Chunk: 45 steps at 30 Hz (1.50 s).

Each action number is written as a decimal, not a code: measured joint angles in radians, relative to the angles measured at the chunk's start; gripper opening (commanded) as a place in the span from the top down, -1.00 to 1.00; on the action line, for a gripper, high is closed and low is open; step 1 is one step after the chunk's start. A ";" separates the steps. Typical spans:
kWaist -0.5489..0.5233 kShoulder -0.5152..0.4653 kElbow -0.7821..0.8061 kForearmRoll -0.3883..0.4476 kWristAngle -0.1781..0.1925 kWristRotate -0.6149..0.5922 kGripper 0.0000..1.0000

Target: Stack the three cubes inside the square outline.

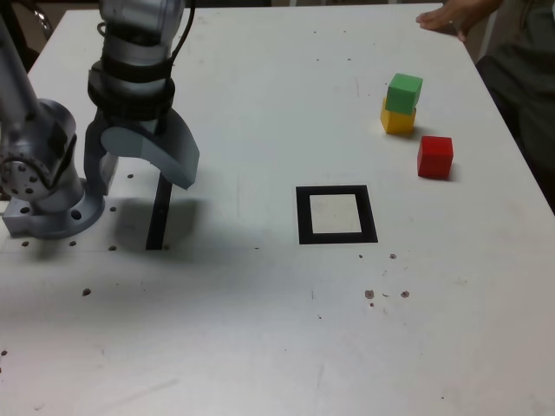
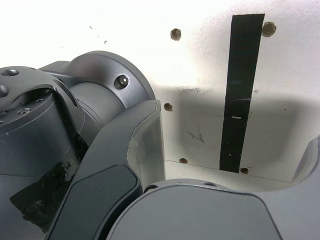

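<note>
- Gripper (image 1: 139, 169) hangs near the arm's base (image 1: 52, 204) at the exterior view's left, pointing down at the desk (image 1: 260, 347); its jaws stand wide apart and hold nothing.
- Black strip (image 1: 159, 212) lies flat on the desk right under the gripper, running away from the camera in the exterior view; the wrist view shows the same strip (image 2: 241, 90) between the two spread jaws, with small holes in the desk surface around it.
- Square outline (image 1: 336, 214) lies flat near the middle of the desk, a thick black frame with a white centre; no cube is in it.
- Green cube (image 1: 404, 93) sits on top of the yellow cube (image 1: 397, 120), turned a little against it, at the far right of the desk in the exterior view.
- Red cube (image 1: 434, 157) stands on the desk just beside that pair, nearer the camera and slightly to the exterior view's right; a small gap seems to part it from the yellow cube.
- All three cubes are beyond the outline and to its right in the exterior view, well apart from the gripper.
- Hand (image 1: 455, 16) of a person rests at the far right edge of the desk in the exterior view, beyond the cubes and touching none of them.
- Dark specks dot the desk nearer the camera than the outline.
</note>
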 measured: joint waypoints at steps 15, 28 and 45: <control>0.000 -0.010 -0.011 0.000 0.000 0.000 -1.00; 0.000 0.078 -0.236 0.097 0.048 0.023 -1.00; 0.017 0.380 -0.769 0.300 0.062 0.102 -1.00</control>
